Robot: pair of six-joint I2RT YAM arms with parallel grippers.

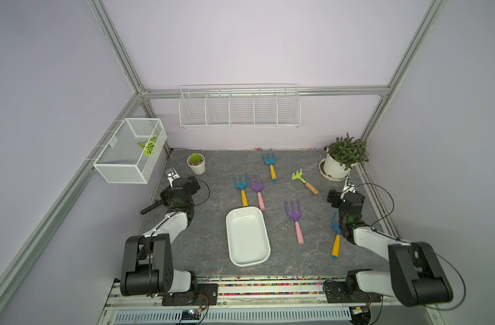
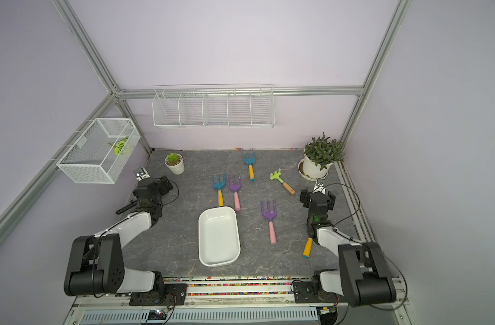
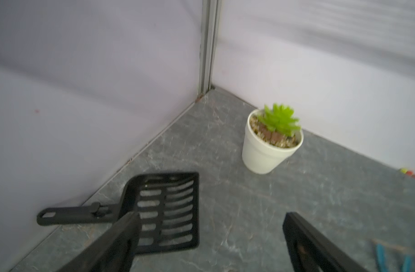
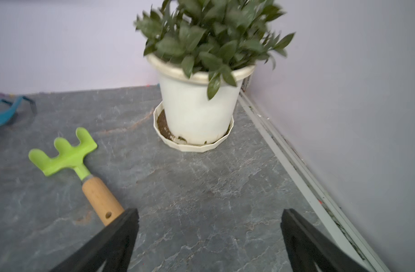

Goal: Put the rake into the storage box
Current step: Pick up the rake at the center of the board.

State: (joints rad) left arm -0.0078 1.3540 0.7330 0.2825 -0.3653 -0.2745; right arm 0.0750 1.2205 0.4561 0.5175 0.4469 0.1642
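Right wrist view, Q: Where is the green rake [image 4: 69, 155]?
A: On the tabletop [image 4: 201, 188] near the open, empty right claw [image 4: 210, 215], apart from the storage box [image 1: 247, 239]; the lookalike purple fork [image 1: 294, 213] risks a mispick.

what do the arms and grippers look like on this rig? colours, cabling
Both alike. Left arm and right arm: white link shells, blocky black joint housings, thin black cables looping outside, a green light near each wrist. Left gripper and right gripper: black, with flat fingers tapering to blunt tips. No markings legible.
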